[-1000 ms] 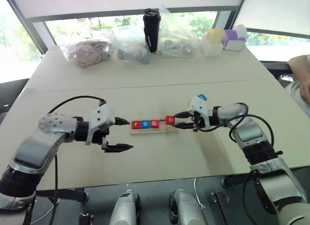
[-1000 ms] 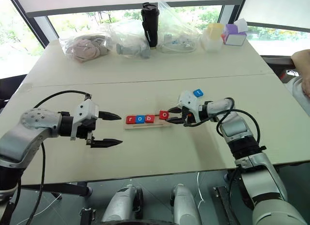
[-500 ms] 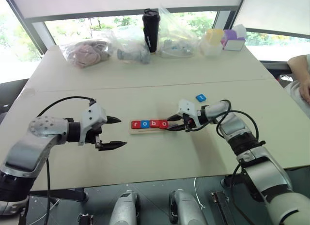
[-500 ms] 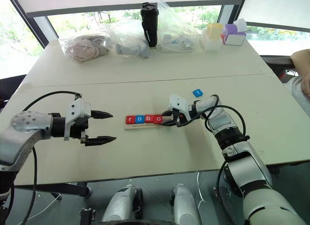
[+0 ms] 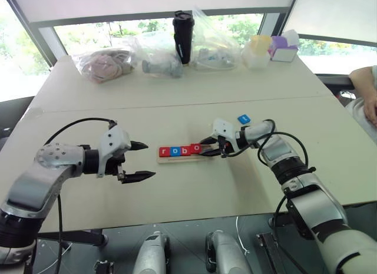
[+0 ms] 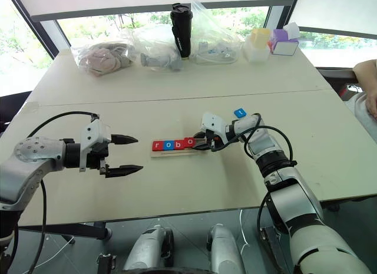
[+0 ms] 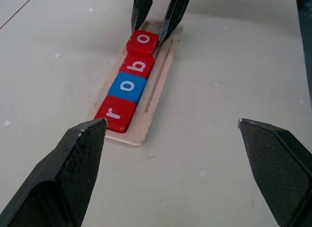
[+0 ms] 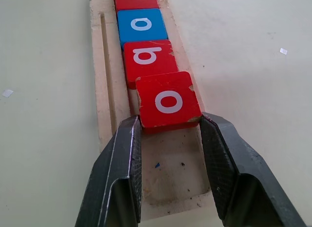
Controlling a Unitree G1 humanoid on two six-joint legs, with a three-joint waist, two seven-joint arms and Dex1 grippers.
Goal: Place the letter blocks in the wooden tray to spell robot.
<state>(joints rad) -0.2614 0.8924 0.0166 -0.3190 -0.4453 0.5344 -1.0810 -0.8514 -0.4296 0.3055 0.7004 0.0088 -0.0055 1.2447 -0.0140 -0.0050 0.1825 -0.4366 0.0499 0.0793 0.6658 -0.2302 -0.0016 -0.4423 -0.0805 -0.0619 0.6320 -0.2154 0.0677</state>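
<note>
The wooden tray [image 5: 178, 159] lies mid-table holding letter blocks: red r [image 7: 115, 113], blue o [image 7: 127, 87] and red b [image 7: 138, 65] in a row. My right gripper [image 8: 169, 120] is shut on a second red o block [image 8: 167, 100] at its near corners. That block sits low over the tray right after the b, its far edge overlapping the b a little. A blue block [image 5: 244, 118] lies on the table beyond my right wrist. My left gripper [image 5: 141, 161] hovers open to the left of the tray, holding nothing.
Along the table's far side stand plastic bags [image 5: 106, 63], a black bottle [image 5: 184, 29] and small coloured boxes [image 5: 285, 50]. A person's arm [image 5: 367, 91] shows at the right edge.
My right gripper has carried the red o leftward and down, from just past the tray's right end to the spot beside the b. My left gripper has stayed open and roughly in place.
</note>
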